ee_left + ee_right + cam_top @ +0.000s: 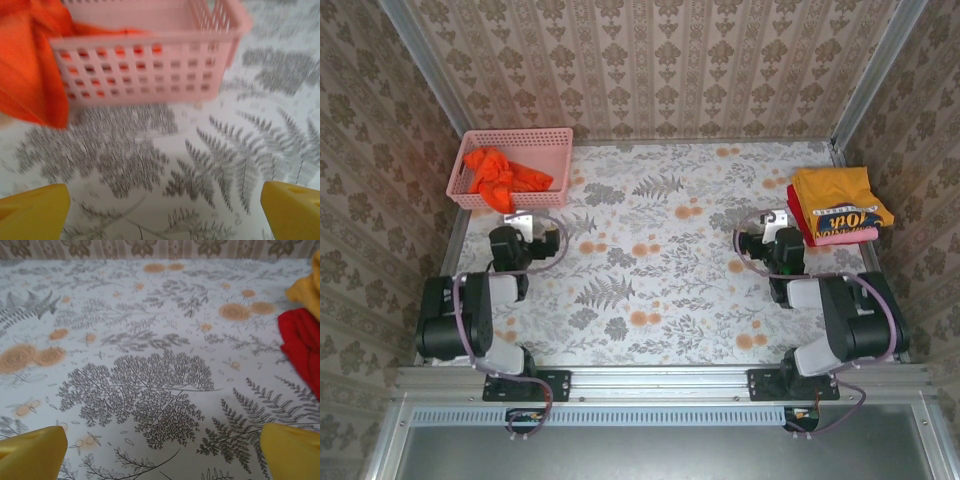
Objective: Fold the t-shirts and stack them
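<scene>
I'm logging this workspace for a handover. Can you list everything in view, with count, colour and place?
basket: one, pink plastic lattice, far left of the table
orange-red t-shirt: one, crumpled in the basket, part draped over its near wall
golden-yellow t-shirt: one, dark-blue print, folded, top of the stack at far right
red t-shirt: one, in that stack, under the yellow
pink t-shirt: one, in that stack, edge showing
table: one, white with grey ferns and orange flowers
walls: three, beige patterned
arms: two, black and grey, near edge
left gripper: yellow fingers, open, facing the basket
right gripper: yellow fingers, open, beside the stack
</scene>
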{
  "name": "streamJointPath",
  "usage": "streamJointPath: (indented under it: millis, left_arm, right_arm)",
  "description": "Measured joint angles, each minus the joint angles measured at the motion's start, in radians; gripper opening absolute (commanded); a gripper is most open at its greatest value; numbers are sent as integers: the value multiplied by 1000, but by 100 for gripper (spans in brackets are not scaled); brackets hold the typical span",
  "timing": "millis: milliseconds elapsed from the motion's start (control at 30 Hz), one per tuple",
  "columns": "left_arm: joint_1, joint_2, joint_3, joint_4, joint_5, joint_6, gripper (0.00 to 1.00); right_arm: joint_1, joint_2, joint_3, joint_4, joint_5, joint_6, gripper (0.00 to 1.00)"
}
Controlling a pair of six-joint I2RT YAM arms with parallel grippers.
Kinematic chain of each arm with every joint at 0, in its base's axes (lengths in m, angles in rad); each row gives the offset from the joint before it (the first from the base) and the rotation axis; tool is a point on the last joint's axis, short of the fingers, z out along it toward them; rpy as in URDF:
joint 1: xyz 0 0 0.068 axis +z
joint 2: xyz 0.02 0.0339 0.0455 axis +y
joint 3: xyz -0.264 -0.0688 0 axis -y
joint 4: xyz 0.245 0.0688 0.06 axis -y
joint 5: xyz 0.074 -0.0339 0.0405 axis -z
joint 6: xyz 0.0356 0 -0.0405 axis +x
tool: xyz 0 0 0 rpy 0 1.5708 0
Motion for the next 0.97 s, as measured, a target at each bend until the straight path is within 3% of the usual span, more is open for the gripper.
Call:
streamJointPath:
  millis: [333,967]
  left_arm:
    - [-43,19,0,43,-105,0,100]
    - [-43,19,0,50,-116,0,100]
  right_arm:
    - [-27,18,50,-7,11,9,100]
    - [-28,18,50,-7,11,12,100]
